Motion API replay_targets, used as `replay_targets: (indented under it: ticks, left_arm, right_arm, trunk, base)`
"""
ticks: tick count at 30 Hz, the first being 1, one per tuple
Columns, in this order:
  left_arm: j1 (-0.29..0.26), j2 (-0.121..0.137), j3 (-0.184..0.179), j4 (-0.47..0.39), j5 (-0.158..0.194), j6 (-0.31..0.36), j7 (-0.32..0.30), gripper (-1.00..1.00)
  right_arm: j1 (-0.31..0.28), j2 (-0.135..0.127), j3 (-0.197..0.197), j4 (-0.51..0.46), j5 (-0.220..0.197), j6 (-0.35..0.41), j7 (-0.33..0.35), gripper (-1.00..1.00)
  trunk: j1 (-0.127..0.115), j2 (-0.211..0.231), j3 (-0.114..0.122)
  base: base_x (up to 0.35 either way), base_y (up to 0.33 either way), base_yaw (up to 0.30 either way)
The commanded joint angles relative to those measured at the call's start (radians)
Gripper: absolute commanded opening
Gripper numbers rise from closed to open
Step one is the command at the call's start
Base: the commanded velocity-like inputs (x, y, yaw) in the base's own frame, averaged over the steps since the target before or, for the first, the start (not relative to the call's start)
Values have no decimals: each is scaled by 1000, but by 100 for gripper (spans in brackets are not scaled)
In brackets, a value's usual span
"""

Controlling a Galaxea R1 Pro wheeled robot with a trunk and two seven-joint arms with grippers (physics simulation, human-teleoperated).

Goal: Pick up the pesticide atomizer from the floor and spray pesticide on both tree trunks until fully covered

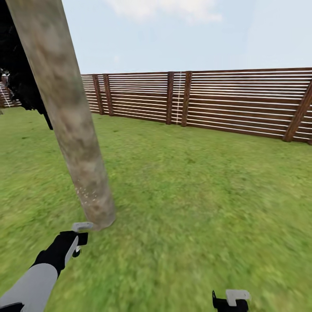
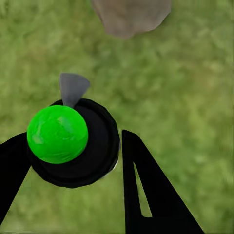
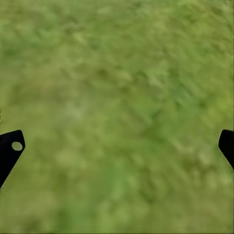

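A thick, leaning grey-tan tree trunk [image 1: 73, 130] rises from the lawn at the left, with small white specks [image 1: 86, 195] low on its bark. My left gripper [image 1: 79, 237] hovers just in front of the trunk's foot. In the left wrist view this gripper [image 2: 73, 141] is shut on the pesticide atomizer [image 2: 57, 134], seen as a round black body with a bright green dome. Its grey nozzle [image 2: 73, 87] points toward the trunk's base [image 2: 130, 17]. My right gripper [image 1: 232, 299] hangs over grass at the lower right. Its fingers [image 3: 9, 148] stand wide apart, open.
A brown slatted wooden fence [image 1: 216, 99] runs across the back of the lawn [image 1: 195, 195]. A near-black tree [image 1: 21, 86] stands behind the trunk at the far left. Grass stretches from the trunk to the fence.
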State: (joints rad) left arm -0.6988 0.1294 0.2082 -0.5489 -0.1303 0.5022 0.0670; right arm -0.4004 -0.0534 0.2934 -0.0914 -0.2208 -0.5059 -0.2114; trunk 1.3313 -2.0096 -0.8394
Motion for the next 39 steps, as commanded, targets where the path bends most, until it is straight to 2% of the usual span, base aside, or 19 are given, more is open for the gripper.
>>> replay_targets:
  ticks: [1,6,11,16,24,28,34,39]
  left_arm:
    - [-1,1,4,-1,-8,8,31,-100]
    - [-1,-4,6,0,-5,10,50,-100]
    - [-1,-7,5,0,-3,10,47,-100]
    - [-1,-11,3,0,-3,10,46,-100]
    - [-1,-10,6,-2,-3,9,49,-100]
    - [-1,-10,6,-2,-3,9,51,-100]
    - [-1,-11,7,-2,-2,8,48,-100]
    - [-5,-41,-3,-18,36,7,43,-100]
  right_arm:
    - [0,0,9,-1,-8,-2,-3,100]
    - [0,0,9,0,-8,-2,-3,100]
    - [0,0,9,1,-8,-2,-3,100]
    - [0,0,9,0,-8,-2,-3,100]
    - [0,0,9,-1,-8,-2,-4,100]
    - [0,-3,8,0,-8,-2,-5,100]
    - [0,-5,8,1,-8,-2,-5,100]
    - [0,-5,9,-1,-8,-2,-5,100]
  trunk:
    - [0,0,-1]
    - [0,0,-1]
    - [0,0,-1]
    - [0,0,-1]
    - [0,0,-1]
    - [0,0,-1]
    - [0,0,-1]
    - [0,0,-1]
  base:
    - [281,-156,270]
    - [282,-155,270]
    - [260,-167,47]
    - [-11,-265,16]
    - [-86,-273,252]
    - [103,-270,238]
    - [149,-265,26]
    - [-28,-235,84]
